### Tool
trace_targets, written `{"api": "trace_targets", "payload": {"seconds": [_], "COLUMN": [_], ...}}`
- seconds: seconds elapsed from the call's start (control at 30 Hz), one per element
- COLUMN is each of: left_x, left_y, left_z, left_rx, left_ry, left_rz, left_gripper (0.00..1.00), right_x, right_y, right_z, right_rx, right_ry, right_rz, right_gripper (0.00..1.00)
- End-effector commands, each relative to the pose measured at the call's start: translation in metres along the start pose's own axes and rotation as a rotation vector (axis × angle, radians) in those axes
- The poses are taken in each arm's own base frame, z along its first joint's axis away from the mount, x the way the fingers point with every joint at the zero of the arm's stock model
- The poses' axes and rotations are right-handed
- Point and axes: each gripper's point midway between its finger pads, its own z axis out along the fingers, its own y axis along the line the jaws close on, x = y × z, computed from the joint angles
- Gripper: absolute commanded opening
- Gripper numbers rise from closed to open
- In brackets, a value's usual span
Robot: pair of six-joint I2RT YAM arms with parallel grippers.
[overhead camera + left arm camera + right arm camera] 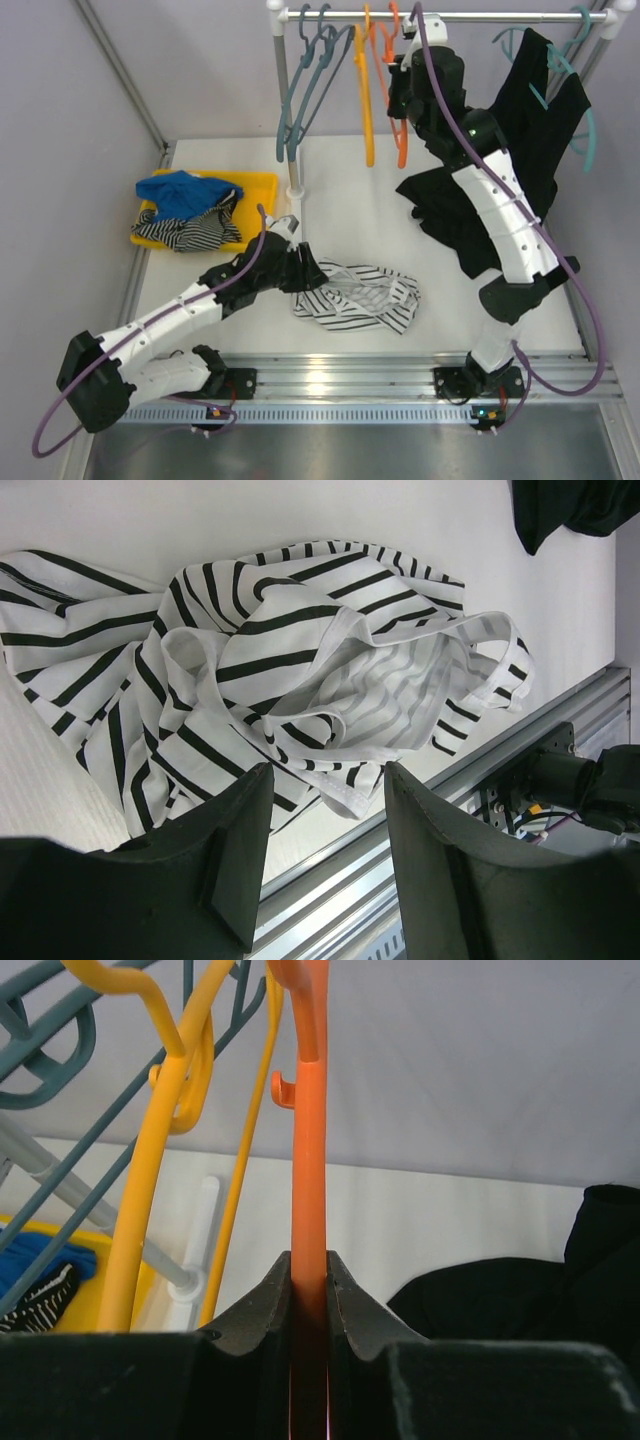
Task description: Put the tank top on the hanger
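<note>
The tank top point(362, 298), white with thin black stripes, lies crumpled on the table near the front edge. It fills the left wrist view point(300, 660), with its straps and neck opening uppermost. My left gripper point(315, 275) is at the top's left edge, open and empty point(325, 780), its jaws spread over the hem and the front rail. My right gripper point(400, 82) is up at the clothes rail, shut on the red-orange hanger point(402, 148). In the right wrist view the hanger's bar point(309, 1160) runs straight between the closed jaws point(309, 1265).
A yellow-orange hanger point(367, 110) and teal hangers point(305, 90) hang left of the red-orange one on the rail point(480, 15). A black garment point(530, 130) hangs at the right and drapes onto the table. A yellow tray point(262, 186) at the left holds blue and bold-striped clothes. The rack post point(293, 150) stands mid-table.
</note>
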Motion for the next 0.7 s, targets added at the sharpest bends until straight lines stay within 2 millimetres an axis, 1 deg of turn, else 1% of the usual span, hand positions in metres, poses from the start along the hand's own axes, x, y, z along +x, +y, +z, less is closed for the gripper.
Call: {"api": "trace_targets", "payload": {"seconds": [0.0, 0.1, 0.2, 0.27, 0.3, 0.33, 0.37, 0.4, 0.43, 0.5, 0.53, 0.6, 0.67], "left_x": [-0.008, -0.007, -0.007, -0.007, -0.007, -0.006, -0.006, -0.006, -0.006, -0.006, -0.005, -0.006, -0.005], "left_y": [-0.007, -0.007, -0.006, -0.006, -0.007, -0.006, -0.006, -0.006, -0.006, -0.006, -0.006, -0.006, -0.006], "left_z": [0.002, 0.002, 0.002, 0.002, 0.002, 0.002, 0.003, 0.003, 0.003, 0.004, 0.004, 0.005, 0.006], "left_rx": [0.027, 0.027, 0.023, 0.024, 0.025, 0.024, 0.024, 0.024, 0.024, 0.022, 0.023, 0.024, 0.025], "left_ry": [-0.021, -0.019, -0.017, -0.016, -0.017, -0.016, -0.016, -0.014, -0.014, -0.012, -0.01, -0.011, -0.008], "left_rz": [0.014, 0.017, 0.016, 0.015, 0.015, 0.016, 0.016, 0.014, 0.016, 0.016, 0.014, 0.013, 0.013], "left_gripper": [0.53, 0.53, 0.53, 0.53, 0.53, 0.53, 0.53, 0.53, 0.53, 0.53, 0.53, 0.53, 0.53], "right_x": [-0.055, -0.067, -0.07, -0.066, -0.067, -0.063, -0.062, -0.065, -0.057, -0.061, -0.056, -0.058, -0.055], "right_y": [-0.018, -0.023, -0.026, -0.028, -0.029, -0.028, -0.029, -0.03, -0.031, -0.032, -0.031, -0.032, -0.031], "right_z": [-0.029, -0.036, -0.039, -0.039, -0.042, -0.04, -0.041, -0.047, -0.045, -0.052, -0.051, -0.057, -0.059], "right_rx": [0.032, 0.042, 0.052, 0.056, 0.055, 0.053, 0.054, 0.05, 0.051, 0.045, 0.041, 0.032, 0.021], "right_ry": [-0.172, -0.212, -0.221, -0.213, -0.216, -0.209, -0.209, -0.221, -0.206, -0.224, -0.213, -0.219, -0.215], "right_rz": [0.056, 0.066, 0.071, 0.067, 0.071, 0.069, 0.074, 0.081, 0.076, 0.088, 0.086, 0.092, 0.096], "right_gripper": [0.0, 0.0, 0.0, 0.0, 0.0, 0.0, 0.0, 0.0, 0.0, 0.0, 0.0, 0.0, 0.0]}}
